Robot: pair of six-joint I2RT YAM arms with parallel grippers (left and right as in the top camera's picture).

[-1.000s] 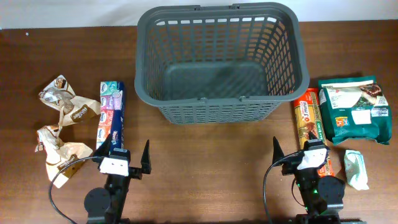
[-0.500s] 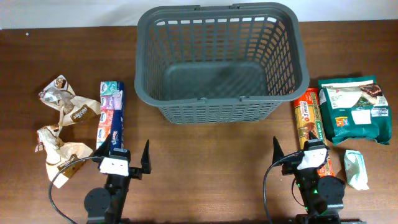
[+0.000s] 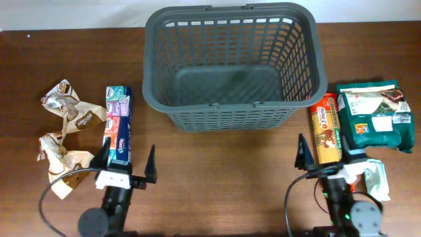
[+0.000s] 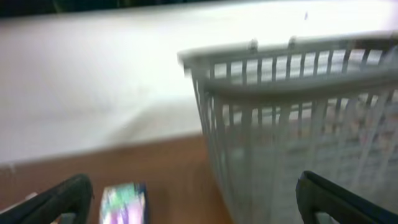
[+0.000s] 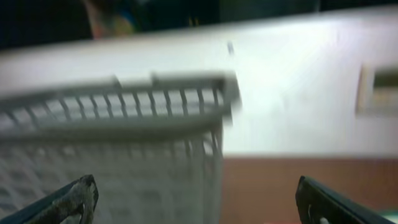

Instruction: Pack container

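Standing at the far middle of the table (image 3: 217, 178) in the overhead view, the basket (image 3: 230, 113) has the left gripper (image 3: 127, 161) and right gripper (image 3: 323, 158) in front of it, both spread, holding nothing. The blurred left wrist view shows its lattice wall at right; the right wrist view, at left.

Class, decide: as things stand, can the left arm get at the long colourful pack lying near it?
Probably yes. The left claw is open, and the long colourful pack lies just ahead of it with nothing between or on top.
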